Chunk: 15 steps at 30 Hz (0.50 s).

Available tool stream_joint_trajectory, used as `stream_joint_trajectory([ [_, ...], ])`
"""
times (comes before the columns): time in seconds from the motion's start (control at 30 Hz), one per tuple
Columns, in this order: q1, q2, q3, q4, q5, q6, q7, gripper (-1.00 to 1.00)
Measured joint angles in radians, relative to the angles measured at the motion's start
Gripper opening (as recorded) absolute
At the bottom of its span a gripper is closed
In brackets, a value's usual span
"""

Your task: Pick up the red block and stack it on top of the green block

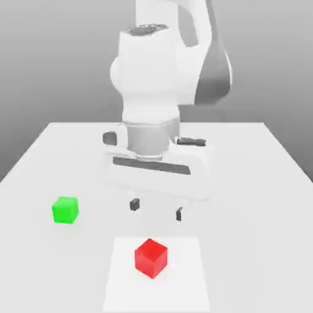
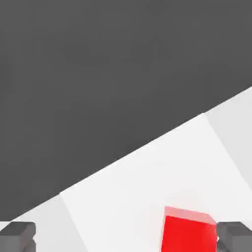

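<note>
On the white table (image 1: 269, 159), the red block (image 1: 151, 258) sat near the front edge on a slightly brighter patch, turned so that a corner faced the exterior camera. Well apart from it, toward the exterior view's left, stood the green block (image 1: 65, 209). Above and behind the red block hung the gripper (image 1: 156, 209), its 2 fingers spread as wide as they go and holding nothing. From the hand view, the red block (image 2: 189, 231) lay close to 1 finger (image 2: 235, 237) rather than midway between the 2.

That offset looked like the main risk: a straight descent could land a fingertip on the block's top or nudge it aside. Because the cube sat rotated, jaws closing across its corners rather than flat faces might twist it or squeeze it out. A skewed grip would then carry over to the stack, leaving the red block overhanging the green and liable to slide off.
</note>
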Motion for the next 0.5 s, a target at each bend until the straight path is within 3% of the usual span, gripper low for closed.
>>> stream_joint_trajectory([
  [0.1,-0.001,0.101,-0.015,-0.032,-0.070,0.074,0.100,0.00],
  [0.27,0.010,0.279,-0.026,-0.013,-0.085,0.223,0.118,0.00],
  [0.3,0.010,0.301,-0.025,-0.010,-0.084,0.242,0.118,-1.00],
  [0.5,0.009,0.312,-0.025,-0.009,-0.086,0.253,0.121,-1.00],
])
